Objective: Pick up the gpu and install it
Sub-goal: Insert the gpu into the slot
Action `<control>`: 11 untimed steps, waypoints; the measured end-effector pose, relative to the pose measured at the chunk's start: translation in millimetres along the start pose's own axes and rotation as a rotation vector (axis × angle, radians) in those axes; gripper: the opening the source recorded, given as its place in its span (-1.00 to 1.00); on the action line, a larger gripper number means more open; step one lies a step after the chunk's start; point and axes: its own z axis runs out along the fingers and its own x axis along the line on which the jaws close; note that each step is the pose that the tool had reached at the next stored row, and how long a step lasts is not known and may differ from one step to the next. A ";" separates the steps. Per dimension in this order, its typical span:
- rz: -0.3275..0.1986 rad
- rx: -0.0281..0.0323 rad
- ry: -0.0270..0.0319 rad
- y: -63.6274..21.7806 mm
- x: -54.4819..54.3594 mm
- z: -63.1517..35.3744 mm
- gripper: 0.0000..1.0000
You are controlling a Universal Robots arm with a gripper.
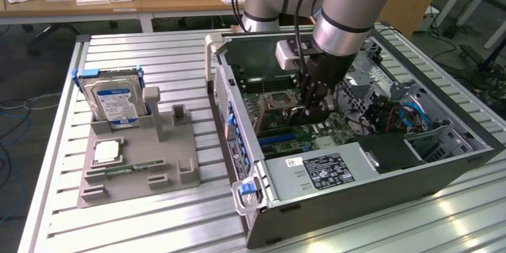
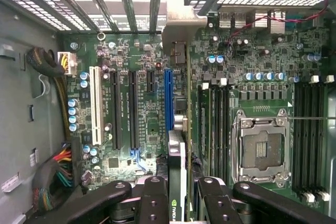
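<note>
"Slatted metal tabletop [image 1: 142,223], an open computer case [image 1: 356,205] lying on its side, and the arm reaching down into it. Where is the gpu?"

"Between the fingers [image 2: 155,203] — they are closed on the gpu [image 2: 177,182], which is held edge-on inside the case, above the motherboard [image 2: 262,61]."

"And its long axis?"

"It runs straight out from the fingers, parallel to the blue slot [image 2: 168,98]. The card sits just beside that slot's line, on the side toward the memory slots [image 2: 215,129]."

"Is it touching the slot?"

"That cannot be told from either view."

"So the alignment is what matters?"

"It looks that way — card and slot already lie lengthwise alike, with a slight sideways offset between them."
</note>
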 end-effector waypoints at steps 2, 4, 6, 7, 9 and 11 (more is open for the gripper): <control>-0.001 0.0000 -0.0001 0.3 0.6 0.5 -0.47; -0.002 -0.0002 -0.0001 0.5 1.6 0.8 -0.47; -0.004 -0.0003 -0.0002 1.0 2.0 1.2 -0.47; -0.005 -0.0004 0.0000 1.8 2.1 1.5 -0.47; -0.006 -0.0005 0.0000 4.3 2.3 2.1 -0.47; -0.007 -0.0007 0.0003 5.5 2.3 2.3 -0.47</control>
